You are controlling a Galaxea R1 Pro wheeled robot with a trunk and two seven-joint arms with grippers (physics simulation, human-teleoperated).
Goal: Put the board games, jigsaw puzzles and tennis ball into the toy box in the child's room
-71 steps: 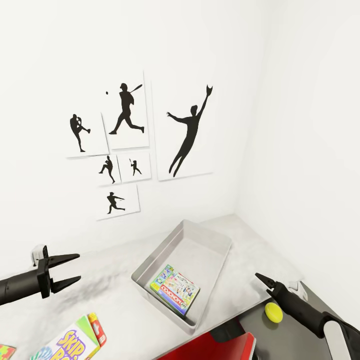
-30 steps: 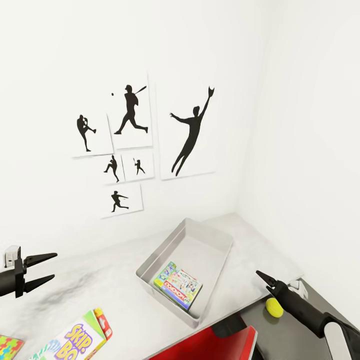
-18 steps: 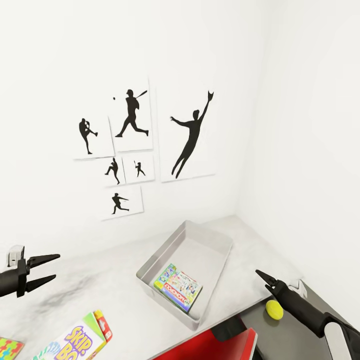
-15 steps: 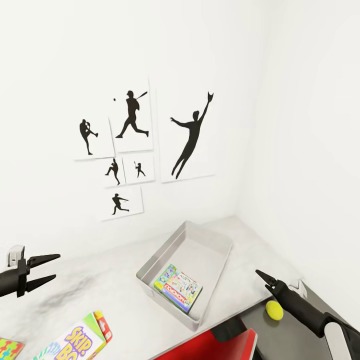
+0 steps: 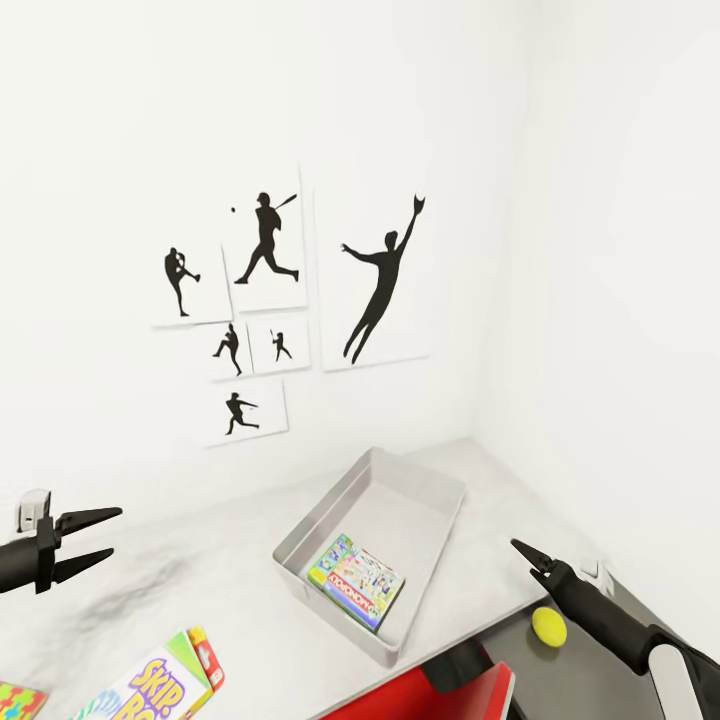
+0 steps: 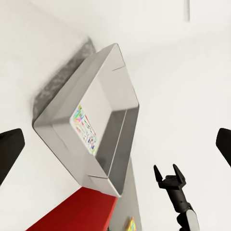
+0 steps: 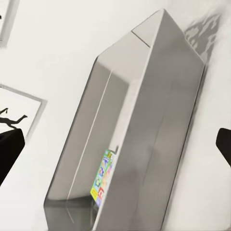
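Observation:
The grey toy box point(image 5: 436, 528) lies slantwise on the pale table point(image 5: 230, 590), and the Monopoly board game point(image 5: 357, 582) lies flat inside it. The Skip-Bo board game point(image 5: 150, 690) and a corner of a jigsaw puzzle point(image 5: 15, 700) lie at the table's near left. The tennis ball point(image 5: 547, 627) rests on the lower dark section. My left gripper point(image 5: 113, 533) hovers open and empty left of the toy box. My right gripper point(image 5: 524, 558) is open and empty, just right of the box and above the ball. Both wrist views look at the toy box point(image 6: 120, 86) point(image 7: 159, 96).
A red chair point(image 5: 440, 695) stands at the table's near edge below the toy box. Baseball-player posters point(image 5: 380, 280) hang on the white wall behind. A side wall closes in the right end of the table.
The camera has tilted a little, so the posters and table sit lower in the picture. My left gripper has drawn back to the left, away from the toy box. The right gripper has hardly moved.

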